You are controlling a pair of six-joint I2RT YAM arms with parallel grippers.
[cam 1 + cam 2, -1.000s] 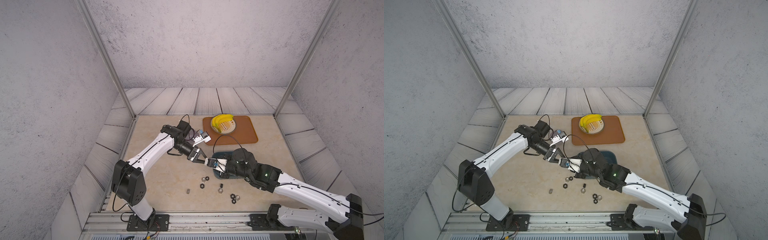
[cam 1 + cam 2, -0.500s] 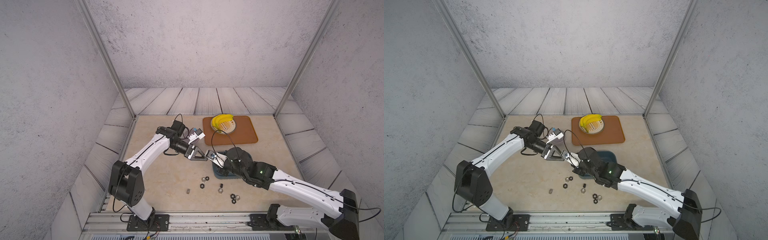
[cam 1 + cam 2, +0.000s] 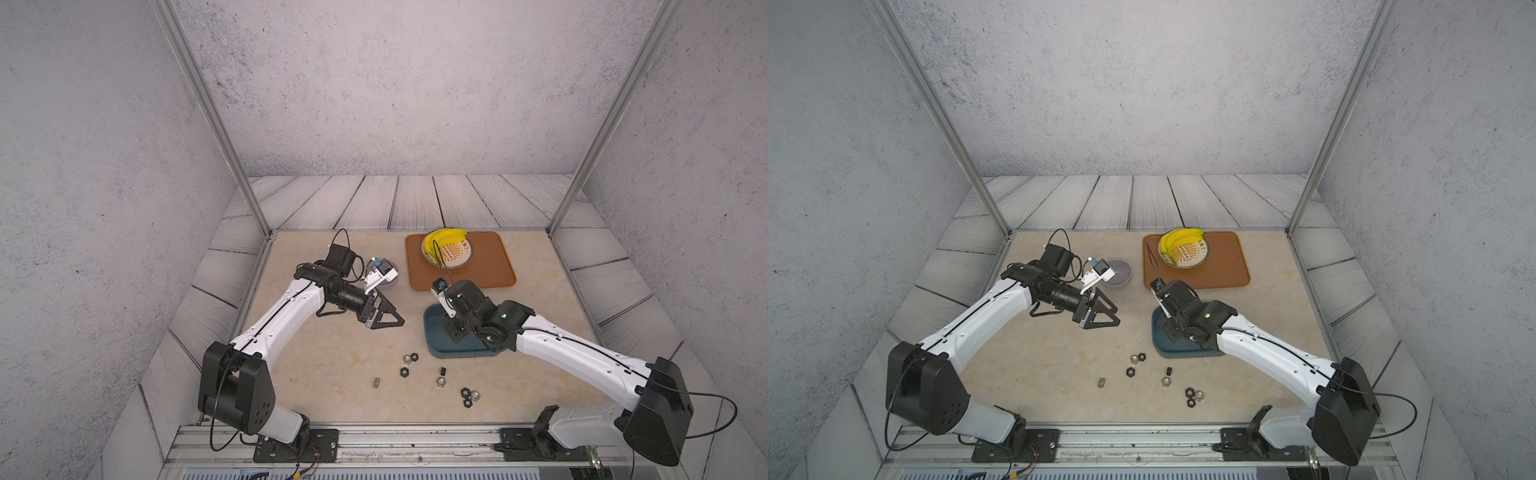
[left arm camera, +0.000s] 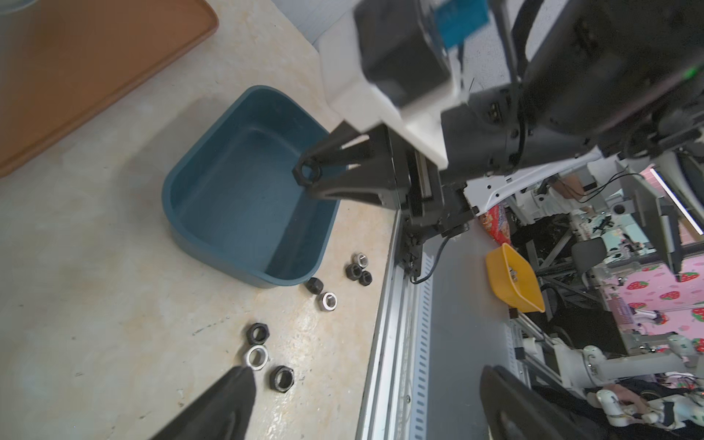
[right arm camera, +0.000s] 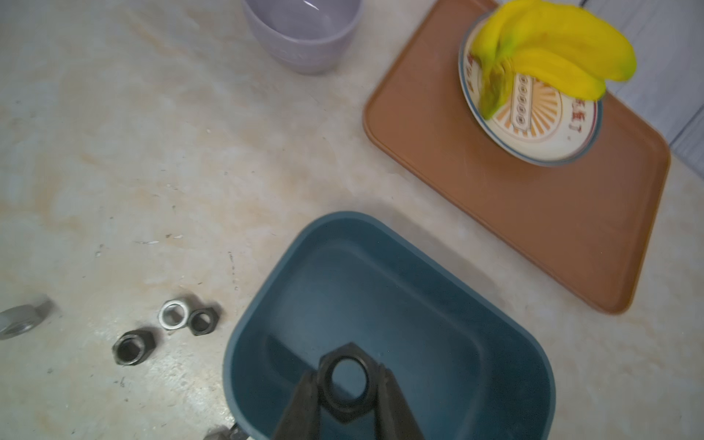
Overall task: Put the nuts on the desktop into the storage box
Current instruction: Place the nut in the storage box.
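Change: since a second ago the left gripper [image 3: 399, 316] has let go and drawn back toward its own side. It has parted from the right gripper [image 4: 310, 173], which it met then beside the storage box [image 3: 434, 338]. The right gripper has moved in over the box.
Left tool: the left gripper stands spread wide with nothing between its fingers [image 3: 1106, 305]. It hangs over bare desktop [image 3: 332, 365], well apart from the box and pointing toward it.
Right tool: it is pressed onto a black nut [image 5: 344, 407], one finger on each side. In both top views its tips are hidden under its own wrist.
Held nut: its flat face is toward the right wrist camera, and the box shows through its hole. It hangs above the inside of the storage box, near one wall.
Storage box: it sits on the desktop near the tray [image 3: 490, 270], on the robot's side of it. The right arm covers much of it.
Loose nuts: nine loose nuts [image 3: 403, 372], black and silver, lie on the desktop between the box and the robot's rail. A silver and a black one touch just beside the box's corner. Three cluster nearest the rail, and one silver nut lies alone furthest left.
Far side: a lilac bowl [image 3: 1119, 272] stands behind the left wrist. On the tray, a plate [image 3: 455, 259] carries bananas [image 3: 446, 237].
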